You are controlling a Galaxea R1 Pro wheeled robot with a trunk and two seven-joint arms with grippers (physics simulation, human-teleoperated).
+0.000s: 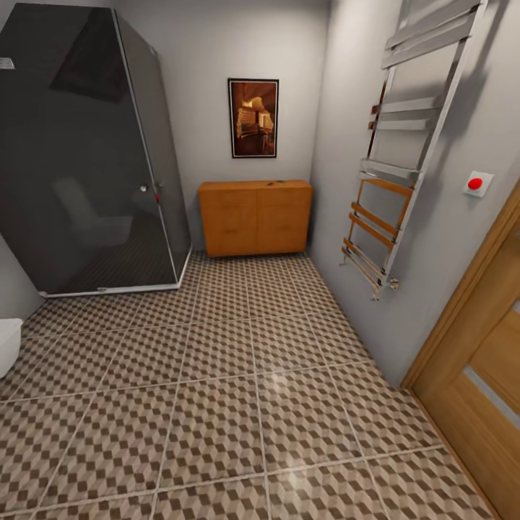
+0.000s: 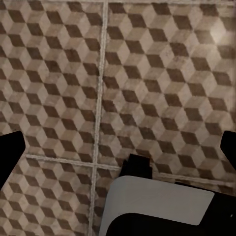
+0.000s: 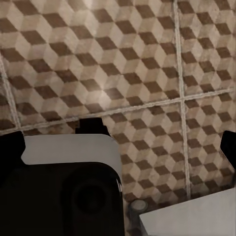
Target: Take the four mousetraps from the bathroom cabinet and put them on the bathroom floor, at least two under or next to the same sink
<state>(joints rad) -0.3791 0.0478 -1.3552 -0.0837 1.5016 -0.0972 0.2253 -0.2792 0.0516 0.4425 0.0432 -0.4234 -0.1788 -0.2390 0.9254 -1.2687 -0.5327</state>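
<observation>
Cabinet: the orange-brown cabinet (image 1: 255, 217) stood against the far wall at 12 o'clock in the head view, doors shut, a small dark item on its flat top too small to identify.
Mousetraps: none could be made out; whether the speck on the cabinet top was one could not be told.
Bathroom floor: the cube-patterned bathroom floor (image 1: 217, 390) spread from the cabinet toward the camera, pale grout lines crossing it.
Shower: a dark glass shower enclosure (image 1: 87, 152) filled the corner at 10 o'clock, just beside the cabinet.
Picture: a framed picture (image 1: 253, 118) hung directly above the cabinet.
Towel rail: a chrome towel rail (image 1: 404, 144) ran up the wall at 2 o'clock.
Door: a wooden door (image 1: 484, 368) stood at 4 o'clock, a red button (image 1: 475, 183) above it.
Left claw: its dark fingertips (image 2: 11, 150) sat at opposite edges of the wrist view, spread wide and released, over floor tiles.
Right claw: fingertips (image 3: 10, 147) likewise far apart, released, nothing between them, above the tiles.
</observation>
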